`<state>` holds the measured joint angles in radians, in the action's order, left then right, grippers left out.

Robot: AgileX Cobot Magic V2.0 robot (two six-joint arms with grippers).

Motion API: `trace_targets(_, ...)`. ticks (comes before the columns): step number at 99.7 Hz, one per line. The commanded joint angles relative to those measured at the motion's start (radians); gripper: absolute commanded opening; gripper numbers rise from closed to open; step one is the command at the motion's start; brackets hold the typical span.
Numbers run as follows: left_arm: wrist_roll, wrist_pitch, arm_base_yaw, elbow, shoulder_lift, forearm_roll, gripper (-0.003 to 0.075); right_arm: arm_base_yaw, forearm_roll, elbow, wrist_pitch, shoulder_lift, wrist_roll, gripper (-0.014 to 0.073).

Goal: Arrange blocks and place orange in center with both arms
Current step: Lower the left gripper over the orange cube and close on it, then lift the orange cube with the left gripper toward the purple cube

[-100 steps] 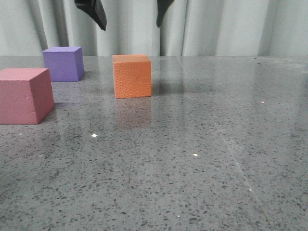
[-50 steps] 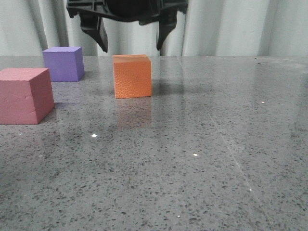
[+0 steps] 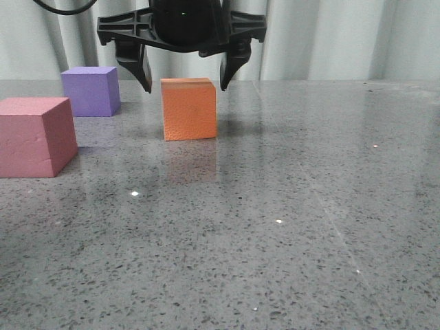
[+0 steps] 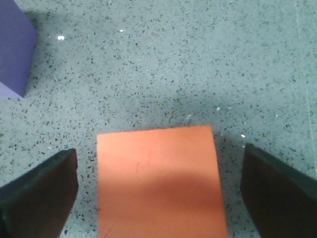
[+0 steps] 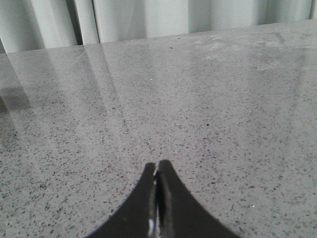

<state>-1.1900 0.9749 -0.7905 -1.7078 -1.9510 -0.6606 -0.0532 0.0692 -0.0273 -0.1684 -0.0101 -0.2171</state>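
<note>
The orange cube (image 3: 189, 108) stands on the grey stone table (image 3: 289, 227). My left gripper (image 3: 184, 84) is open and hangs right above it, one finger on each side of its top edge, not touching. In the left wrist view the orange cube (image 4: 159, 181) lies between the two dark fingers (image 4: 39, 193), with gaps on both sides. The purple cube (image 3: 90, 90) stands at the back left and shows in the left wrist view (image 4: 14, 47). The pink-red cube (image 3: 36, 136) is at the left edge. My right gripper (image 5: 157, 171) is shut and empty over bare table.
Pale curtains (image 3: 330, 38) hang behind the table's far edge. The pink-red and purple cubes stand to the left of the orange one. Bare speckled tabletop stretches to the right and front.
My left gripper has come down from above, from only fingertips showing to the whole open gripper straddling the top of the orange cube. The cubes have not moved.
</note>
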Motion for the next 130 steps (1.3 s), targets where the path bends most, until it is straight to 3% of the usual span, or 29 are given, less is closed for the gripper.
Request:
trace_targets(1,-0.014,-0.013,-0.005,-0.032,0.039,-0.019,0.0598,0.006,0.001,0.014,0.083,0.007,0.009,-0.0067)
trace_targets(54,0.027,0.030,-0.007,-0.037,0.022,0.002,0.0265,0.006,0.001,0.014,0.083,0.007,0.009,-0.0067)
trace_targets(69,0.106,0.081,-0.015,-0.081,0.044,-0.001,0.0260,0.006,0.001,0.014,0.083,0.007,0.009,-0.0067)
trace_targets(98,0.238,0.052,-0.009,-0.089,0.203,-0.087,0.0260,0.006,0.001,0.014,0.083,0.007,0.009,-0.0067)
trace_targets(130,0.303,0.047,0.093,-0.028,0.333,-0.084,0.0260,0.006,0.001,0.014,0.083,0.007,0.009,-0.0067)
